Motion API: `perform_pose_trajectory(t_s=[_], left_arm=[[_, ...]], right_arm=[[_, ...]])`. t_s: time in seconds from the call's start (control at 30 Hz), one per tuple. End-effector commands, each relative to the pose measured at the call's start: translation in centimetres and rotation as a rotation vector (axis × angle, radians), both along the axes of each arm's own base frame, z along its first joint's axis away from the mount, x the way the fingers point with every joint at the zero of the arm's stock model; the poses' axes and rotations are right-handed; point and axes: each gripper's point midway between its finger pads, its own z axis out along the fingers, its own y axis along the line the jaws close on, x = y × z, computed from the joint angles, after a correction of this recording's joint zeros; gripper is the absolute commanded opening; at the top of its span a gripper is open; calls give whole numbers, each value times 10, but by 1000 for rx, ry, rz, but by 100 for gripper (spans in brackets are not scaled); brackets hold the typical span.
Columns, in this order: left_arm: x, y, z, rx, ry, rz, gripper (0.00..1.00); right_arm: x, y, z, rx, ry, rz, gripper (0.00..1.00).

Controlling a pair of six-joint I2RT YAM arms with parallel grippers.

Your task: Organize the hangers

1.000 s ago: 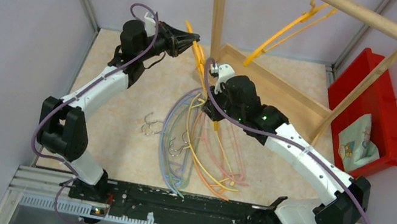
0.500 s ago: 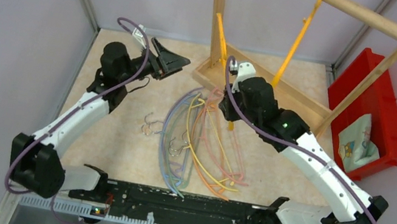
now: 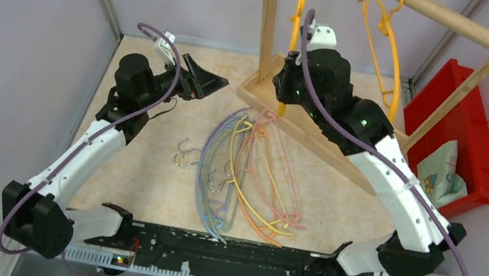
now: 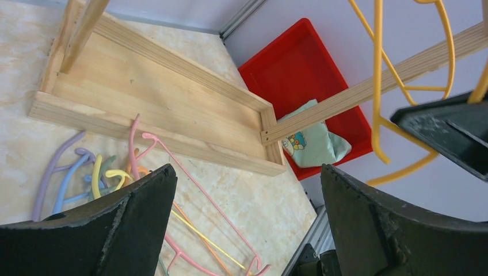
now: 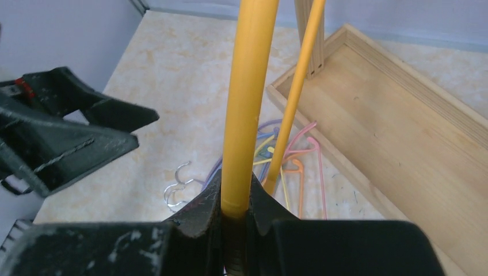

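My right gripper [image 3: 287,79] [image 5: 236,201] is shut on a yellow hanger [image 3: 299,7] [image 5: 251,86] and holds it upright beside the wooden rack's post [image 3: 267,20]. Another yellow hanger [image 3: 389,38] [image 4: 377,86] hangs from the rack's top rail [image 3: 445,18]. A pile of hangers [image 3: 250,177] in pink, orange, yellow, blue, purple and green lies on the table, their metal hooks [image 3: 185,154] to the left. The pink hanger [image 4: 190,190] shows below my left gripper [image 3: 207,82] [image 4: 247,172], which is open and empty, left of the rack.
The rack's wooden base tray [image 3: 329,115] [image 4: 155,92] lies at the back centre. A red bin [image 3: 479,149] [image 4: 299,63] with a folded printed cloth [image 3: 441,176] stands at the right. Grey walls close in the table on both sides.
My left gripper opened and drew back left. My right arm lifted its yellow hanger up alongside the post. The hanger on the rail swung.
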Motion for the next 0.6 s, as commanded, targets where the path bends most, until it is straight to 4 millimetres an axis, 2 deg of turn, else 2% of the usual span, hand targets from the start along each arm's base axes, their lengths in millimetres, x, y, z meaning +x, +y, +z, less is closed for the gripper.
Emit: perform_pose_trajectory(t_s=[0.0, 0.2, 0.57], left_arm=[[-9, 8, 5, 29, -41, 19, 99], [-12, 14, 3, 56, -39, 41, 99], [-9, 17, -9, 68, -12, 52, 99]], right_arm=[[21, -3, 9, -30, -4, -101, 0], [40, -10, 14, -42, 17, -153, 0], [86, -50, 37, 110, 43, -220, 0]])
